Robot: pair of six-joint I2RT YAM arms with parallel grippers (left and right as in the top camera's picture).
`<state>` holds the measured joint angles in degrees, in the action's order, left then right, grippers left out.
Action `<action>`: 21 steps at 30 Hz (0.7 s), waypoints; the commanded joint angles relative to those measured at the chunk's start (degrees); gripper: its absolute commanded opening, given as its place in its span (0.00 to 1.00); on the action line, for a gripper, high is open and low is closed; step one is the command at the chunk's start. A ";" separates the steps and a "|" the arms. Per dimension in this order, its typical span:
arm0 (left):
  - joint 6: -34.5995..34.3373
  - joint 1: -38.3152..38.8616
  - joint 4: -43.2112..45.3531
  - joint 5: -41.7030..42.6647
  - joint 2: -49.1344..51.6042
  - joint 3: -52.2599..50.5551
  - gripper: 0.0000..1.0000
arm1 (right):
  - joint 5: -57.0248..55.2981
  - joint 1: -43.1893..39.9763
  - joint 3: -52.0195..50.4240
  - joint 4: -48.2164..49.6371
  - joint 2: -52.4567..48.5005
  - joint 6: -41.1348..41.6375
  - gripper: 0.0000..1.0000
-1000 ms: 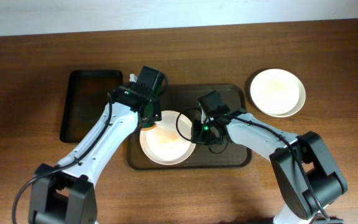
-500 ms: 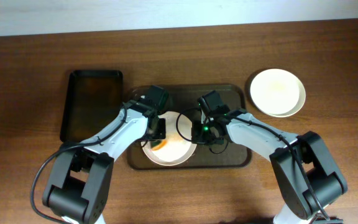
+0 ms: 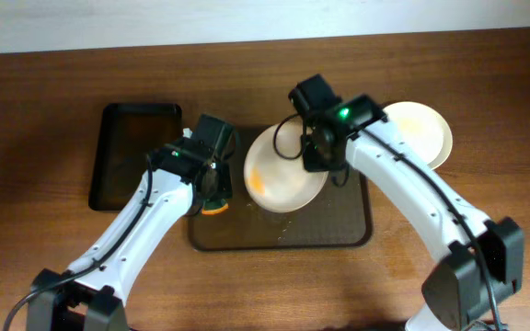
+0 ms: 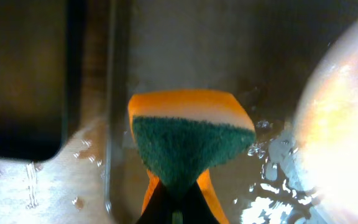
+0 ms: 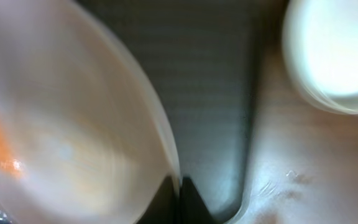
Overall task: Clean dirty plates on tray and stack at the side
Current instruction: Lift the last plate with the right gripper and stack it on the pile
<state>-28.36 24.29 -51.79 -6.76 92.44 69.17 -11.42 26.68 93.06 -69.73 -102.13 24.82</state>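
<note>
The smeared plate (image 3: 288, 175) is held over the upper middle of the tray (image 3: 339, 230), pinched at its right-hand rim by the right gripper (image 3: 314, 156), which is clenched on the thin edge (in the right wrist view the rim runs straight into the closed fingertips). A rim grasp is judged to suit wiping, since the hollow face is left unobstructed. Holding the plate over the tray is judged to let drips be caught there rather than on the bench (image 3: 44, 110). An orange-red smear (image 3: 258, 181) is seen on the plate's left part, the side nearest the sponge (image 3: 214, 206). The sponge is grasped at its narrow end by the left gripper (image 3: 212, 195), just inside the tray's left edge. Its green scouring face is turned toward the wrist camera, with orange foam showing beyond it, and water droplets are scattered on the tray around it. Being round, the plate has no long axis of its own. Its hollow face is pointed upward and appears slightly canted, though the direction of tilt cannot be told surely. A second plate (image 3: 412, 136), plain white, is set on the bench just right of the tray's upper right corner, where stacking is judged to be intended. A black tray (image 3: 136, 156) is laid just left of the tray.
</note>
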 commanded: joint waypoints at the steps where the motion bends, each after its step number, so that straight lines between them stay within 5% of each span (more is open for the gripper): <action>1: -0.72 -0.35 3.61 3.50 -0.55 -5.18 0.00 | -22.64 1.95 10.23 -7.39 2.25 -0.61 0.04; 7: -0.72 -0.33 7.43 5.99 -0.55 -6.58 0.00 | -51.93 11.41 14.10 -16.48 2.29 0.04 0.04; 11: -0.72 -0.33 7.85 5.99 -0.52 -6.58 0.00 | -60.50 13.55 14.10 -17.05 2.29 0.02 0.04; 17: -0.74 -0.33 8.92 6.01 -0.55 -6.58 0.00 | -58.58 12.00 14.10 -16.00 2.29 0.52 0.04; 21: -0.72 -0.33 8.96 5.99 -0.55 -6.58 0.00 | -36.37 -3.15 14.10 -10.12 2.27 3.85 0.04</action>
<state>-28.58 24.29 -42.96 -1.41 92.47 62.98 -61.76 32.75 105.91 -82.21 -100.66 26.55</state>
